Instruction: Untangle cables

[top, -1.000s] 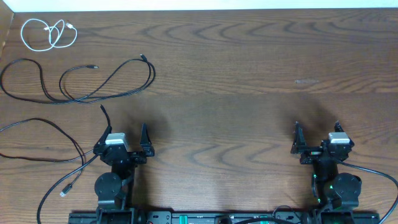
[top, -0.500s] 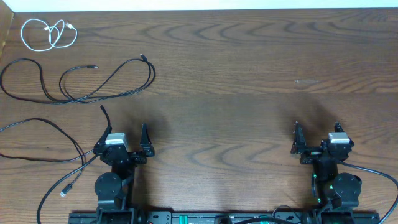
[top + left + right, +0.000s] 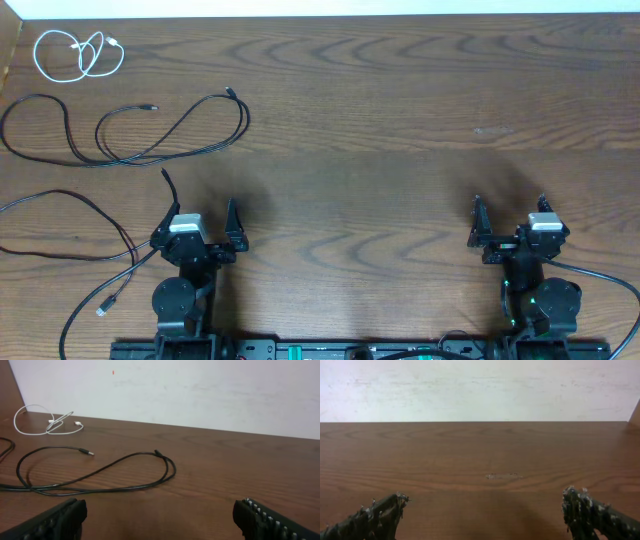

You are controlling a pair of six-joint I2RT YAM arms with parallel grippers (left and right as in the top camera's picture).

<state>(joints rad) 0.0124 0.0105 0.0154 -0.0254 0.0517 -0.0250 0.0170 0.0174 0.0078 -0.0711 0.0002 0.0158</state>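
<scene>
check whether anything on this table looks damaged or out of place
Nothing looks damaged. The only oddity is a small pale scuff on the brown wooden table, right of centre. The thin white cable and long thin black cables lie loosely looped, apart, at the left.

Ahead of the right gripper, the bench is bare wood to its far edge, with open passage for the spread fingers. The left side is obstructed. A black cable loops ahead of the left gripper, a second cable trails near its left, and a white cable sits in the far-left corner.
</scene>
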